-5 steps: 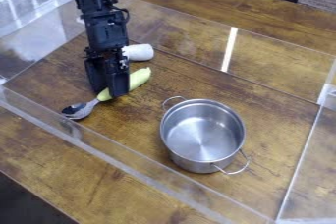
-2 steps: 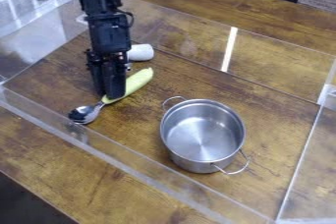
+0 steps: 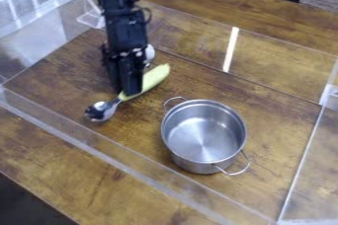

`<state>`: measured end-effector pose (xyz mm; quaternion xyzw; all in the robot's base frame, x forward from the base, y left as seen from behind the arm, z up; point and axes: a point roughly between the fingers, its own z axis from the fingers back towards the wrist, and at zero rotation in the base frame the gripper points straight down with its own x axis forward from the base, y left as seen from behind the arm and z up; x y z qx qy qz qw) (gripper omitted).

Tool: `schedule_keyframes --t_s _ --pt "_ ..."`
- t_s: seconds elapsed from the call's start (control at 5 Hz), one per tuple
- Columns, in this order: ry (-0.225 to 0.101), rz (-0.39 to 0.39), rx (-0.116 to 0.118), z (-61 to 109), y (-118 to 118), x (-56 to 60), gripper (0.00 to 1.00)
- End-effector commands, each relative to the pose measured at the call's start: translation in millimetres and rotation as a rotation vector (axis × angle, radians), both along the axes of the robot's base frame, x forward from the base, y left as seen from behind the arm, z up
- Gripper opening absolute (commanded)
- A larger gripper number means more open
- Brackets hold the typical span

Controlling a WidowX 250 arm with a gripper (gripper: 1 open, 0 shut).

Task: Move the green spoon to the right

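Note:
The green spoon (image 3: 149,78) lies tilted on the wooden table, its yellow-green handle up and to the right and its shiny silver bowl (image 3: 98,112) lower left. My black gripper (image 3: 128,89) comes down from above and is shut on the spoon's handle near its middle. The fingers hide part of the handle. The spoon sits just left of the steel pot.
An empty steel pot (image 3: 205,135) with side handles stands right of the spoon. A red-and-white rounded toy (image 3: 142,51) lies behind the gripper, mostly hidden. A clear plastic wall (image 3: 79,135) rims the work area along the front and sides.
The gripper has closed on the spoon's handle and shifted right, carrying the spoon with it; the silver bowl now sits nearer the pot.

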<state>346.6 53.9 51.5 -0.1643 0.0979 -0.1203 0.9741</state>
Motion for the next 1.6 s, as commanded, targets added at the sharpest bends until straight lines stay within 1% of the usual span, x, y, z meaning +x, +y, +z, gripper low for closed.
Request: schedule_keyframes --t_s 0.0,0.4,0.8,1.0,1.4 --pt "-0.110 -0.049 0.037 39.8 -19.0 2.3 0.00" --pt "-0.137 -0.072 0.041 71.0 -28.8 4.5 0.00" --pt "-0.133 -0.087 0.061 68.1 -40.8 4.6 0.00" --pt "-0.122 -0.091 0.077 62.9 -41.6 5.9 0.00" --pt "-0.094 0.007 0.111 47.9 -18.2 18.2 0.00"
